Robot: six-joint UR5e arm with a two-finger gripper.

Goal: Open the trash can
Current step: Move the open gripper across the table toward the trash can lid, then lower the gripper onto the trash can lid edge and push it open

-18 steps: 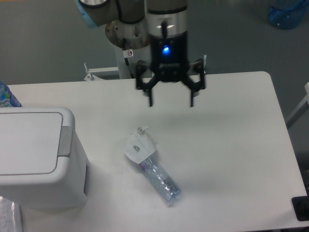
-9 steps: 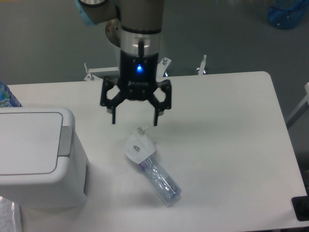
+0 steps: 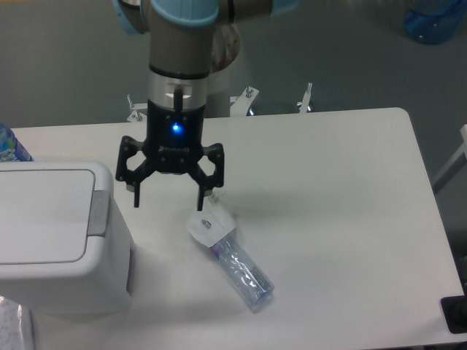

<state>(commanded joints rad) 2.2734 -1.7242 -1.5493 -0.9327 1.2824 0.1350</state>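
The arm is held upright, wrist pointed down at a slant; the gripper (image 3: 168,202) is spread wide (a blue light is lit).

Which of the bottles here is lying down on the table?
The small clear bottle with the white paper tag, lying on its side just below the gripper. The blue ones, one at the left edge and one top right, are mostly cut off.

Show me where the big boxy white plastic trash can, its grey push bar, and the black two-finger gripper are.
big boxy white plastic trash can (image 3: 44,219): fixed camera view, middle of its flat lid.
grey push bar (image 3: 98,214): fixed camera view, middle of the strip.
black two-finger gripper (image 3: 168,205): fixed camera view, midway between its fingertips.
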